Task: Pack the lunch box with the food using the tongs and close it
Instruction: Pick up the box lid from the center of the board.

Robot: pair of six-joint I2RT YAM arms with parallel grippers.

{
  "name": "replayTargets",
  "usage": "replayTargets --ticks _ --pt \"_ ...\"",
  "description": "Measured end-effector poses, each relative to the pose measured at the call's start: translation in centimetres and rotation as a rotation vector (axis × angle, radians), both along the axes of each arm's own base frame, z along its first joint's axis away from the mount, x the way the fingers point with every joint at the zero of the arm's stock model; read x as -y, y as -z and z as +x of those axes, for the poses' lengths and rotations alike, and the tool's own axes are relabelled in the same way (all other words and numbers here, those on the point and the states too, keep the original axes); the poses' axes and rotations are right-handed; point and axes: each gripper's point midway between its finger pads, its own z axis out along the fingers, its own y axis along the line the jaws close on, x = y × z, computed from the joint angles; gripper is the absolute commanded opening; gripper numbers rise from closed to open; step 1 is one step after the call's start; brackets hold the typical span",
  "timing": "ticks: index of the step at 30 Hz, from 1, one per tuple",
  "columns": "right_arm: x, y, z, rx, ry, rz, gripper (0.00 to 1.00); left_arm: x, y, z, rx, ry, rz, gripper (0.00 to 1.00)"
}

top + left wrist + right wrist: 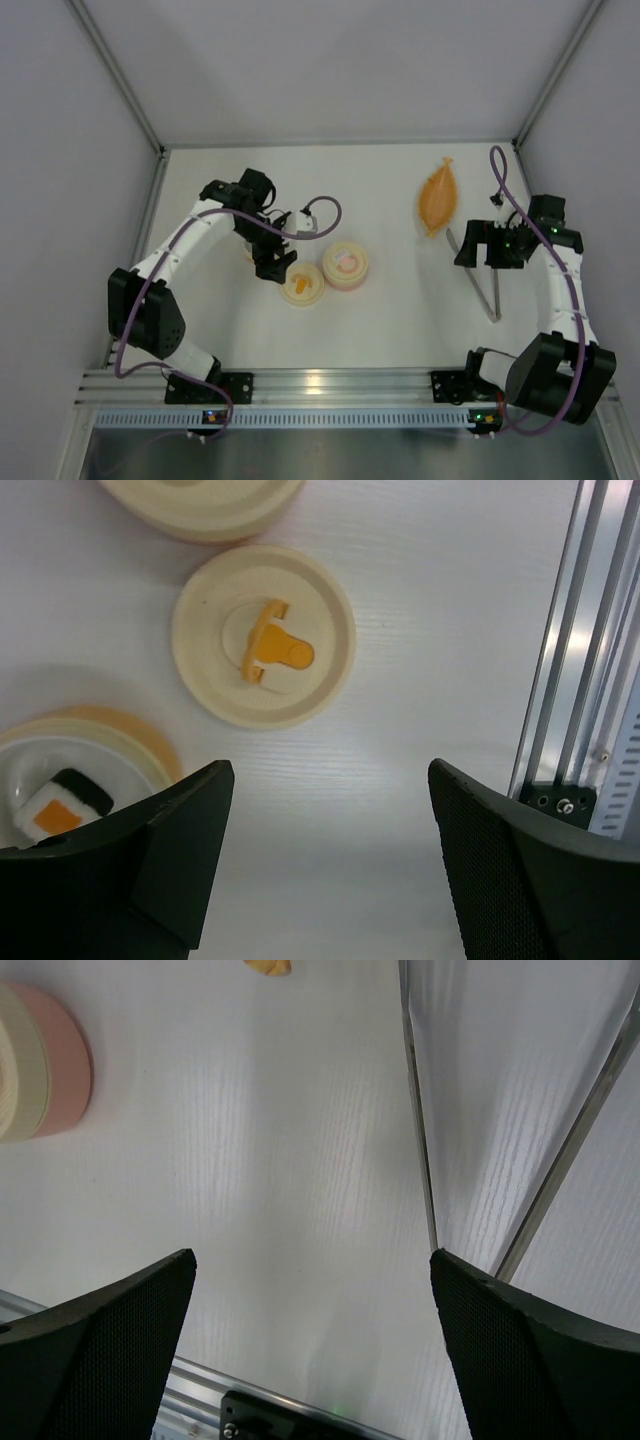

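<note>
White tabletop [400, 320], grey booth walls, both grippers empty.
Left gripper [330, 770] hangs with its fingers wide apart and nothing between them, at roughly 10 o'clock of the cream lid [303, 288]. The sushi roll [62, 805] sits in a cream bowl [125, 743] at 8 o'clock of that lid in the left wrist view. Right gripper [312, 1255] is spread wide too, right by the tongs [485, 285]. They lie flat on the table at 3 o'clock of the pink tier [345, 263], with the orange leaf dish [438, 198] at their 12 o'clock.
</note>
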Motion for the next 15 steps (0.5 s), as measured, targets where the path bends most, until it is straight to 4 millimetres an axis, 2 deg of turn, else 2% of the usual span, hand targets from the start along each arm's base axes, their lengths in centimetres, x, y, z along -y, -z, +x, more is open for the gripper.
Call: replayTargets --ticks 3,5,11,15 --pt "0.0 0.0 0.0 0.001 -0.003 -0.004 0.99 -0.3 2.5 -1.6 -0.022 0.116 -0.004 0.81" --pt "0.1 0.0 0.0 0.001 -0.003 -0.008 0.99 -0.1 3.3 -1.9 -0.016 0.166 -0.015 0.78" --pt "0.3 0.1 0.0 0.000 -0.003 -0.017 1.00 2.8 6.0 1.0 0.054 0.212 -0.024 0.73" --pt "0.3 0.1 0.0 0.000 -0.006 -0.021 0.99 4.0 7.7 1.8 0.071 0.227 -0.018 0.71"
